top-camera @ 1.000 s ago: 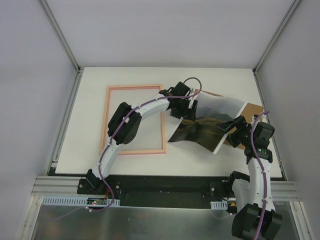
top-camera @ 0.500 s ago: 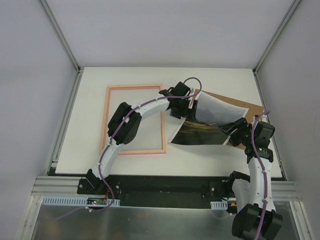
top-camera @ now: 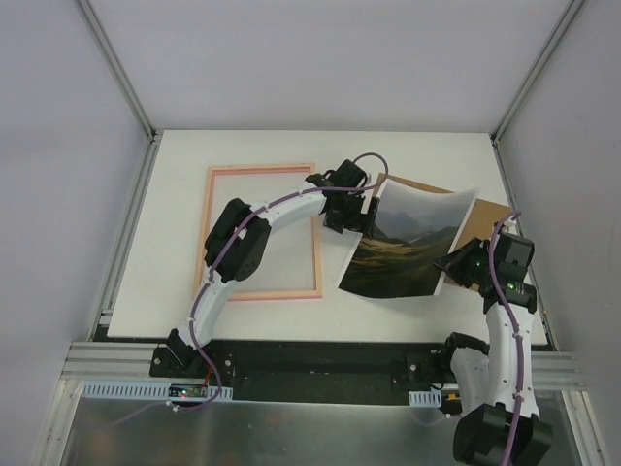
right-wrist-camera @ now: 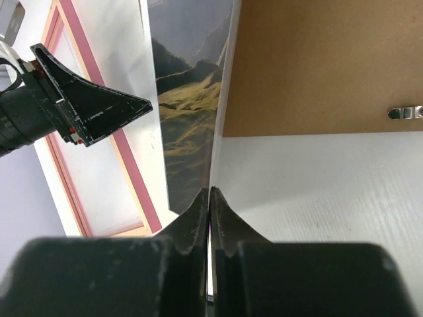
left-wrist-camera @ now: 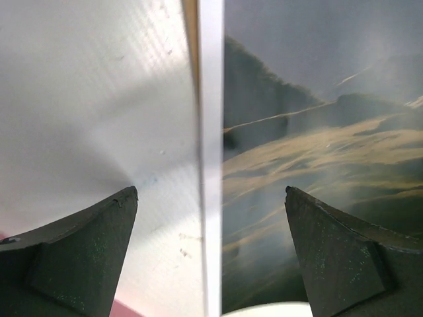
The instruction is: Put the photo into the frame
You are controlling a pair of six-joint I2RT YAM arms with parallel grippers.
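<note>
Item: lettering, labels, brands, numbers, signs.
Entry: none could be read from any view.
Notes: the photo (top-camera: pixel 403 250) showed only its printed landscape, with no caption or writing to make out. The frame (top-camera: pixel 260 169) and the brown backing board (top-camera: pixel 492 211) showed plain faces.
</note>
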